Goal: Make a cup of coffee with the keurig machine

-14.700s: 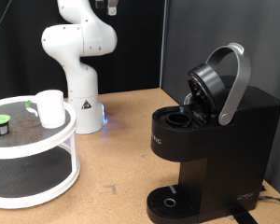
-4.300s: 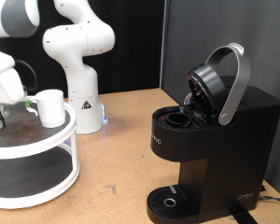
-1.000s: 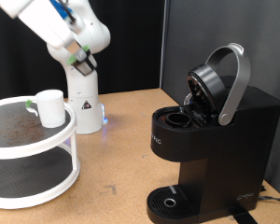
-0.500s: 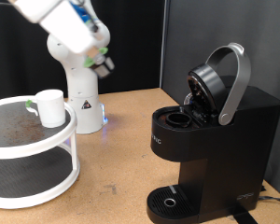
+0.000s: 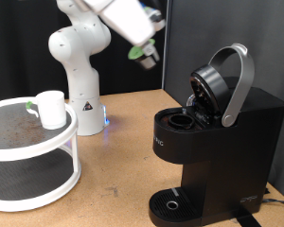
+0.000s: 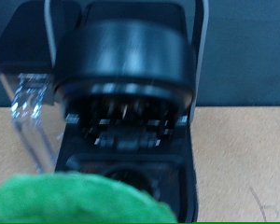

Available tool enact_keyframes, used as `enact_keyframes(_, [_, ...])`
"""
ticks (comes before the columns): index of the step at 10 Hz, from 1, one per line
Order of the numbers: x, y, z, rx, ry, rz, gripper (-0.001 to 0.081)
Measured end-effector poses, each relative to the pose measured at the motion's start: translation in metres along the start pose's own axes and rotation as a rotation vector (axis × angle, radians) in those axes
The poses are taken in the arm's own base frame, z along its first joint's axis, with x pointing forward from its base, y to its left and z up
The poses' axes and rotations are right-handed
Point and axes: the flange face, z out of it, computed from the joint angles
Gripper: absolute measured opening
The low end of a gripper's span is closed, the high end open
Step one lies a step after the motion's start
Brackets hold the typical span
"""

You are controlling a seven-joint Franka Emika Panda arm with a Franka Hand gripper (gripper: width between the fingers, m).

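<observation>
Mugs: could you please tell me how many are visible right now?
1. The white mug stands on the tiered stand's top shelf, at the exterior view's left. The lower shelf is partly hidden.

Ahead of our gripper (image 5: 145,54) the air is open up to the keurig machine (image 5: 213,142). Its raised lid (image 5: 221,83) stands in the way beyond the jaws; below it the pod chamber (image 5: 184,121) seems unobstructed, though blurred.

the gripper (image 5: 145,54) is motion-blurred; a green blur (image 6: 79,201) (the held pod's lid) fills the wrist view's edge.
</observation>
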Motion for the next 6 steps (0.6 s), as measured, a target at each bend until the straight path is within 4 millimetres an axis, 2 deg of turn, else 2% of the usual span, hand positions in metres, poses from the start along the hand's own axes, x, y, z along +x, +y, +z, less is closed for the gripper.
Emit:
enact_keyframes(3, [0.034,-0.030,0.014,-0.002,-0.003,-0.014,0.0483])
enact_keyframes(4, [0.040,-0.037,0.017,0.002,-0.014,-0.021,0.0483])
enact_keyframes(6, [0.041,-0.039,0.017,0.006,-0.021,-0.023,0.0483])
